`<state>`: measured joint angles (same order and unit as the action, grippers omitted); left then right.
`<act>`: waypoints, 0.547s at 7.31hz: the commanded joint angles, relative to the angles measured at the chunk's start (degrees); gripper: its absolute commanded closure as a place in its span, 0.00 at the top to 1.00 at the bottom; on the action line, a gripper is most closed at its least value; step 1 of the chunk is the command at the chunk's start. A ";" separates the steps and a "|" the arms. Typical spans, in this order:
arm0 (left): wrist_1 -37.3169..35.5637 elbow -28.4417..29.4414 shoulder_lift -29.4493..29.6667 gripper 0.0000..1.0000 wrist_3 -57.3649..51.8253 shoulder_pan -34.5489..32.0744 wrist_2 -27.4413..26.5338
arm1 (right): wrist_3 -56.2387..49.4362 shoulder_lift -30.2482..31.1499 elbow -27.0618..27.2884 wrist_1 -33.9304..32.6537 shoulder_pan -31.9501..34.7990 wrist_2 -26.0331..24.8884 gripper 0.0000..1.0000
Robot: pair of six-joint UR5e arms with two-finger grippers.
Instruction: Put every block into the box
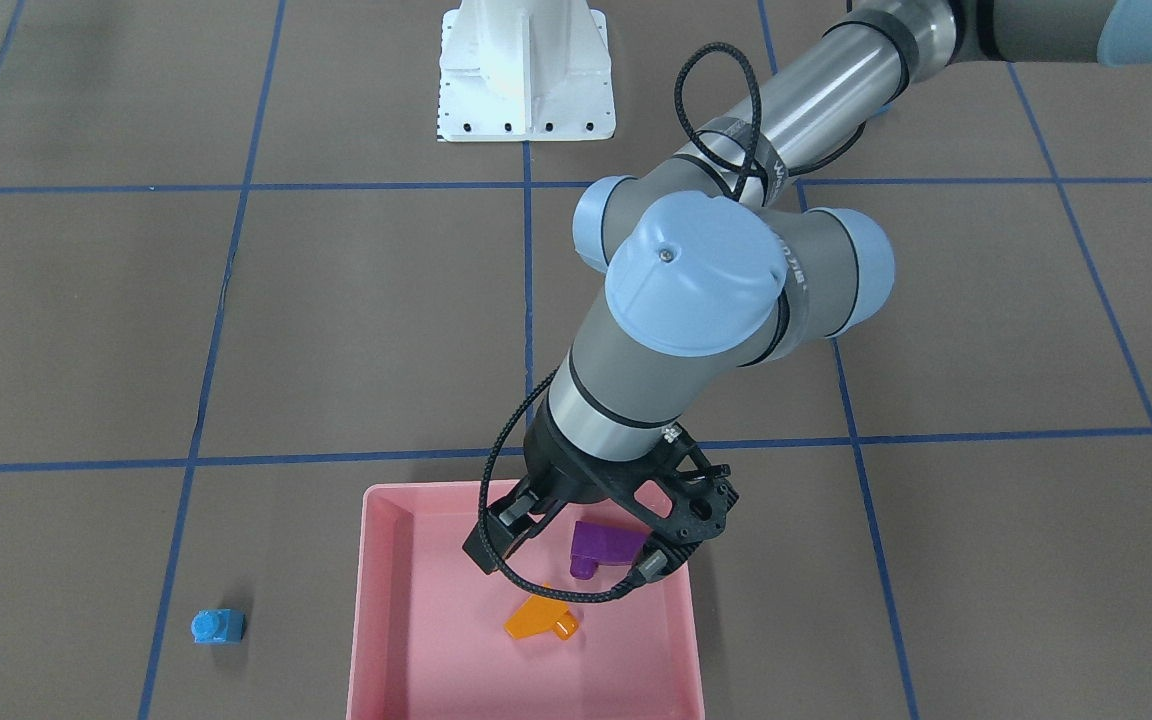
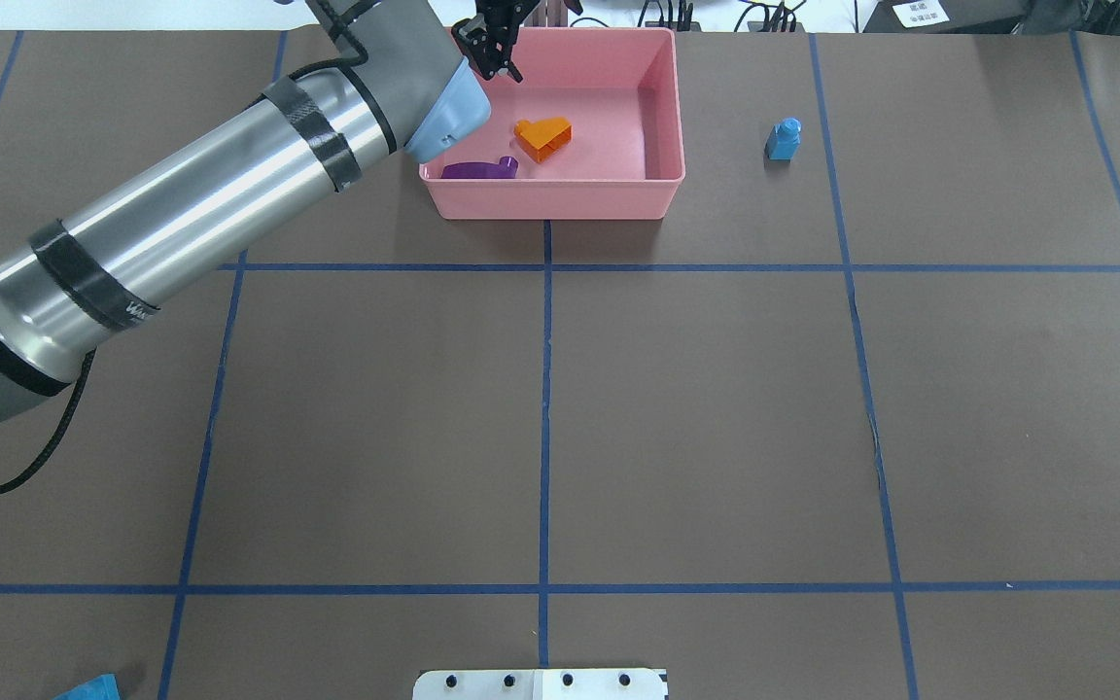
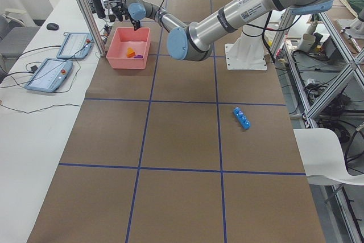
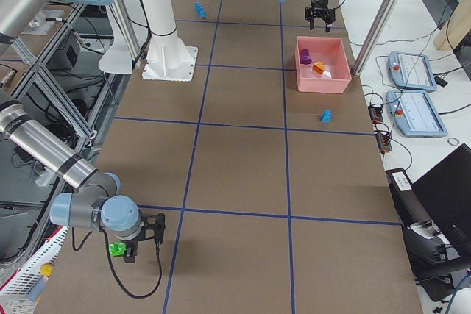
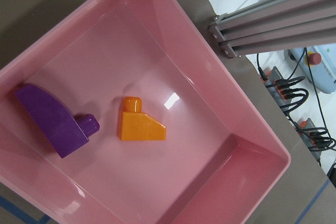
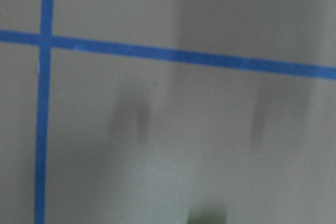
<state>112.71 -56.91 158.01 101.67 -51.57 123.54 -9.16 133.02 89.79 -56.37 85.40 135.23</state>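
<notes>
The pink box [image 1: 376, 600] holds the purple sloped block [image 1: 598, 545] and the orange sloped block [image 1: 539, 618]; both also show in the left wrist view, purple [image 5: 50, 119] and orange [image 5: 140, 127]. My left gripper [image 1: 526, 535] hovers over the box's far half, open and empty. The tiny blue block [image 1: 217, 626] stands on the table beside the box. The long blue block [image 3: 242, 118] lies near the left arm's base. The green block [image 4: 115, 249] lies right next to my right gripper [image 4: 136, 244]; that gripper is open.
The white metal base [image 1: 526, 80] stands at the robot's side of the table. Aluminium frame posts [image 5: 273, 19] and tablets [image 4: 416, 112] sit just beyond the box at the table's far edge. Blue tape lines grid the brown table.
</notes>
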 commanded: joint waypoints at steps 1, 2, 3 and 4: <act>-9.58 -10.46 -3.75 1.00 -7.27 -0.37 0.56 | -3.85 0.75 -8.09 5.35 1.87 -0.49 1.00; -14.14 -15.20 -5.85 1.00 -12.15 -0.80 0.56 | -2.89 0.49 -10.22 7.74 1.96 -0.06 1.00; -20.19 -24.47 -11.79 1.00 -19.42 -0.29 0.39 | -0.88 0.14 -10.25 7.85 1.96 0.64 1.00; -21.82 -35.88 -22.12 1.00 -26.19 -0.19 0.38 | 2.01 -0.21 -10.33 7.85 1.96 3.17 1.00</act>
<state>95.00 -80.13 146.09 83.79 -51.94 123.99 -10.10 133.22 80.04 -49.06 87.32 136.19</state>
